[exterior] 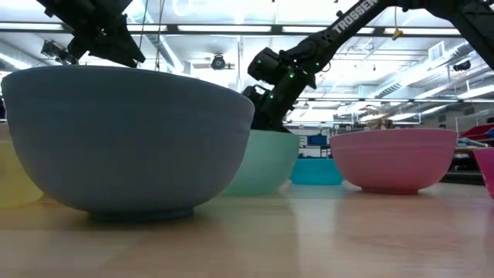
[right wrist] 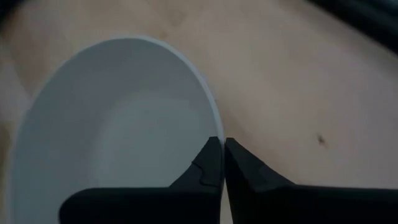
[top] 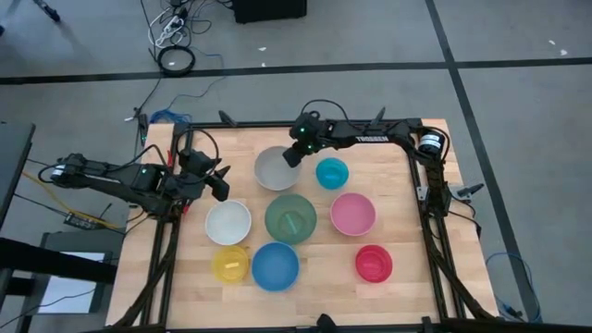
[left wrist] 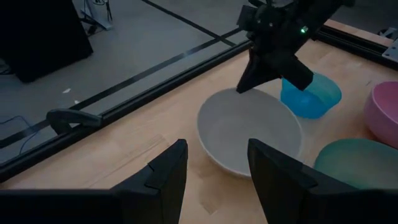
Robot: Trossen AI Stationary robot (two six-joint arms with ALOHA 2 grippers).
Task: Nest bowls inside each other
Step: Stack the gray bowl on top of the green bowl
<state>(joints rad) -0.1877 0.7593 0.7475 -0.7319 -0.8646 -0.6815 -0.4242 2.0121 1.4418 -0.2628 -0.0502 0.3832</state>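
The bowls stand apart on the wooden table, each but the grey one level on its base: grey (top: 276, 169), cyan (top: 332, 172), white (top: 228, 222), green (top: 290, 218), pink (top: 352, 214), yellow (top: 230, 263), blue (top: 275, 266) and red (top: 374, 263). My right gripper (top: 292, 159) is at the grey bowl's far right rim, shut on it. My left gripper (top: 222, 185) hangs open above the table to the left of the grey bowl (left wrist: 249, 134), with nothing between its fingers (left wrist: 168, 174). My right gripper (right wrist: 222, 142) pinches the grey bowl's rim (right wrist: 214, 121) at its far right side, one finger inside the bowl and one outside. The fingers slant down from the table's far right. The bowl is tilted, its gripped side raised.
A black frame rail (top: 324, 125) runs along the table's far edge, close behind the grey bowl. In the low view the blue bowl (exterior: 123, 139) fills the foreground, with the green (exterior: 266, 162), cyan (exterior: 316, 171) and pink (exterior: 394, 158) bowls behind it.
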